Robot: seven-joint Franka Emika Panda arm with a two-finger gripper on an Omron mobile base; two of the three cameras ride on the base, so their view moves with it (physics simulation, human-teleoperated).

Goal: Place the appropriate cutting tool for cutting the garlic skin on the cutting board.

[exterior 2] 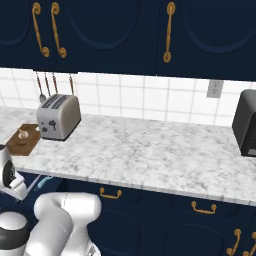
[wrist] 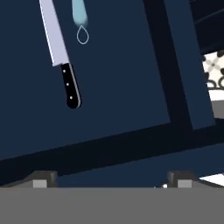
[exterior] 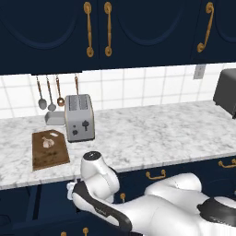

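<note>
The knife (wrist: 59,52) lies in a dark blue drawer (wrist: 122,78), its pale blade running up out of the hand view and its black handle nearer me. My gripper (wrist: 111,178) is open, fingertips (wrist: 43,178) far apart, apart from the knife with the handle above and left of its middle; nothing is between the fingers. The hand (exterior 2: 11,177) hangs below the counter's front edge. The dark brown cutting board (exterior: 50,152) lies on the counter left of the toaster, with the garlic (exterior: 47,143) resting on it. From the right, the board (exterior 2: 27,142) and garlic (exterior 2: 22,133) appear at far left.
A small light-blue tool (wrist: 79,13) lies beside the knife blade in the drawer. A silver toaster (exterior: 79,117) stands right of the board. Utensils (exterior: 50,94) hang on the tiled wall. A black appliance (exterior: 227,92) sits at the counter's right end. Upper cabinets overhang the marble counter (exterior: 152,133).
</note>
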